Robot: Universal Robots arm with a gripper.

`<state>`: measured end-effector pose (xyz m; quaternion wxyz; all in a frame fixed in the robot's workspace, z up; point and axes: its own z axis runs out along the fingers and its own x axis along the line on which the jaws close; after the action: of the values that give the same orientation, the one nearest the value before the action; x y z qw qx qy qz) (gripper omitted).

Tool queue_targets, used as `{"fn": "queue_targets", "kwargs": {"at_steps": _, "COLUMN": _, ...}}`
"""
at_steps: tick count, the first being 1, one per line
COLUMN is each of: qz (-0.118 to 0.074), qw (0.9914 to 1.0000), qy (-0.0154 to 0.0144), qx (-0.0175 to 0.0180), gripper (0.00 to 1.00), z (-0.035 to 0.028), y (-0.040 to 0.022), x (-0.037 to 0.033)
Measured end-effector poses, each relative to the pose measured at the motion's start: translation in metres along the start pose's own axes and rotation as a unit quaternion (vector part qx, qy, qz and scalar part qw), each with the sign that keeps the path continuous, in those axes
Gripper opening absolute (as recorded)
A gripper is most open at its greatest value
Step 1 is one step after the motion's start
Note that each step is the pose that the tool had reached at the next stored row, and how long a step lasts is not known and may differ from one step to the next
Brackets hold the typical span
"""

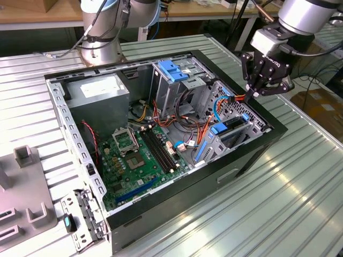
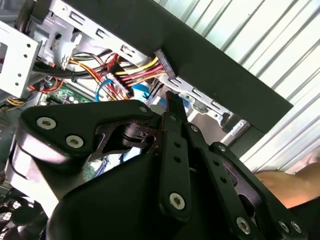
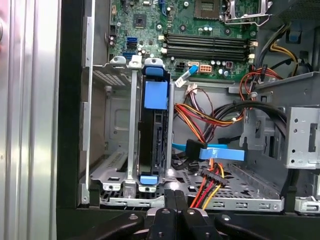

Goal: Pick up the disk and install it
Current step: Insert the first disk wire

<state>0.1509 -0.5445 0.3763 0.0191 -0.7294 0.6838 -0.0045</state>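
Exterior view: the open computer case (image 1: 161, 214) lies on its side on the ribbed metal table (image 1: 278, 203), which puts the bays and motherboard (image 1: 142, 155) face-up for reach from above. The gripper (image 1: 257, 92) hangs over the case's edge at the exterior view's right, by the orange and red cables, fingers drawn together and nothing between them. The grey power supply (image 1: 99, 91) sits at the far corner, the blue-topped drive cage (image 1: 174, 72) beside it. Second wrist view: the gripper (image 2: 172, 100) has its two dark fingers pressed tip to tip over the black case wall's inner edge, close to the bundled power cables (image 2: 132, 72); it grasps nothing. First wrist view: the disk (image 3: 152, 135) stands on edge in the metal bay (image 3: 112, 170), its blue side rails showing at both ends, seated between the bay's guides, so it reads as already slotted in. The closed fingertips (image 3: 175, 197) sit near the bay's front lip, apart from the disk. A blue data cable (image 3: 220, 152) and power plug lie loose beside it, seemingly not yet plugged in.
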Motion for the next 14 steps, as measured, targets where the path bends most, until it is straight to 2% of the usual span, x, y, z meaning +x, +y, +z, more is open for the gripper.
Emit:
{"fn": "queue_targets", "kwargs": {"at_steps": 2, "qz": -0.011, "qw": 0.99994, "qy": -0.0004, "qx": -0.0005, "gripper": 0.11, "z": 0.0001, "y": -0.0005, "x": -0.0005}}
{"fn": "queue_targets", "kwargs": {"at_steps": 3, "qz": -0.026, "qw": 0.99967, "qy": -0.0009, "qx": -0.0009, "gripper": 0.11, "z": 0.0001, "y": -0.0005, "x": -0.0005}}
{"fn": "queue_targets", "kwargs": {"at_steps": 5, "qz": -0.056, "qw": 0.9984, "qy": -0.002, "qx": -0.0015, "gripper": 0.11, "z": 0.0001, "y": -0.0006, "x": -0.0005}}
{"fn": "queue_targets", "kwargs": {"at_steps": 7, "qz": -0.074, "qw": 0.99724, "qy": -0.0025, "qx": -0.0019, "gripper": 0.11, "z": 0.0001, "y": -0.0007, "x": -0.0005}}
{"fn": "queue_targets", "kwargs": {"at_steps": 8, "qz": -0.091, "qw": 0.99585, "qy": -0.0032, "qx": -0.0023, "gripper": 0.11, "z": 0.0001, "y": -0.0013, "x": -0.0004}}
{"fn": "queue_targets", "kwargs": {"at_steps": 9, "qz": -0.093, "qw": 0.99562, "qy": -0.0034, "qx": -0.0023, "gripper": 0.11, "z": 0.0001, "y": -0.0016, "x": -0.0005}}
{"fn": "queue_targets", "kwargs": {"at_steps": 14, "qz": -0.094, "qw": 0.99556, "qy": -0.0035, "qx": -0.0023, "gripper": 0.11, "z": 0.0001, "y": -0.0016, "x": -0.0005}}
